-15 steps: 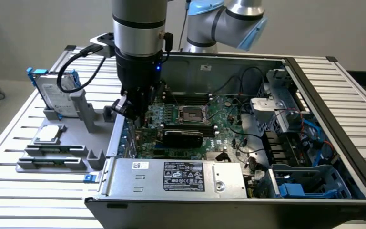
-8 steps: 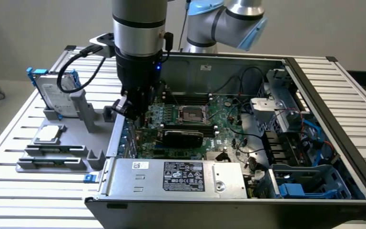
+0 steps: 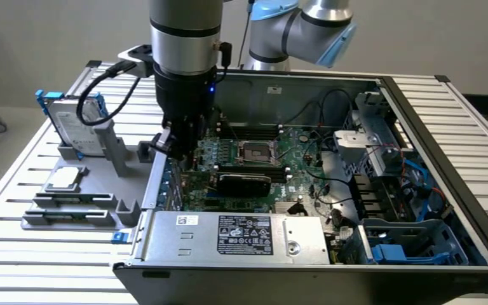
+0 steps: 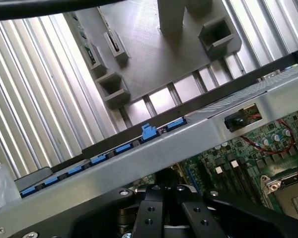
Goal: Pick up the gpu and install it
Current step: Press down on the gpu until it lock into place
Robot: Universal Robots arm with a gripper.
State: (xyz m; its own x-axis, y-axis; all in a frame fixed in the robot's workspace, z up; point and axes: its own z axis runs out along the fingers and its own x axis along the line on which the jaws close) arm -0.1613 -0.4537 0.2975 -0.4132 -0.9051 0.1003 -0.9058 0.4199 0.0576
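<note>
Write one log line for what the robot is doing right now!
pincer: shut, inside the computer case by the exterior view's left wall | gpu: standing upright on the motherboard | hard drive: standing in the grey holder

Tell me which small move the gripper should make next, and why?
Probably a slight push straight down. The shut gripper stands over one end of the gpu, which sits upright on the motherboard. I cannot confirm it is fully seated.
</note>
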